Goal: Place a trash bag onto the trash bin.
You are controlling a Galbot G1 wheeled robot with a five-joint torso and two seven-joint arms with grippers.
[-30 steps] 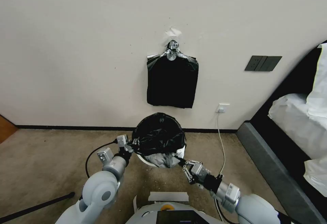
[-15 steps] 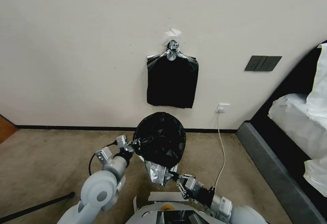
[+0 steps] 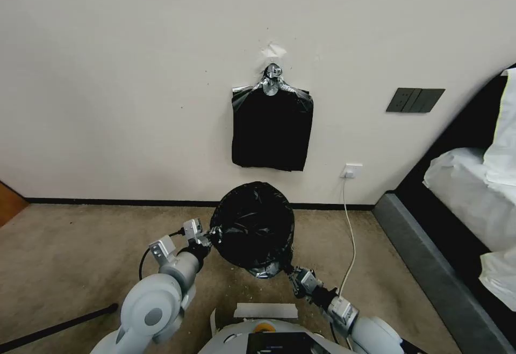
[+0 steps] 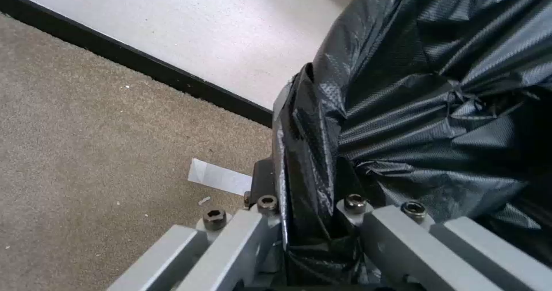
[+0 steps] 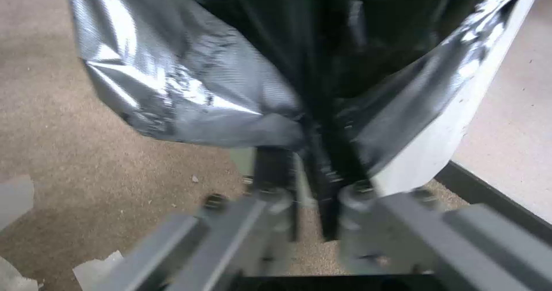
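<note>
The glossy black trash bag [image 3: 252,225] is draped over the trash bin, hiding it in the head view. The bin's cream wall [image 5: 454,123] shows beside the bag [image 5: 189,88] in the right wrist view. My left gripper [image 3: 211,234] is at the bag's left side, shut on a fold of the plastic [image 4: 310,222]. Below the bag's near right edge, my right gripper [image 3: 291,271] is opening on a pinch of the bag [image 5: 323,187], with the film stretched tight above it.
A flat bundle of black bags [image 3: 272,128] hangs from a wall hook above the bin. A white cable [image 3: 350,225] runs down from a socket to the floor on the right. The bed [image 3: 462,198] and its grey base [image 3: 424,268] stand at right. Tape [image 3: 266,310] lies on the carpet.
My right gripper has pulled the bag's near edge down and back towards me, so the black film now covers the bin's front. The left gripper has shifted only slightly.
</note>
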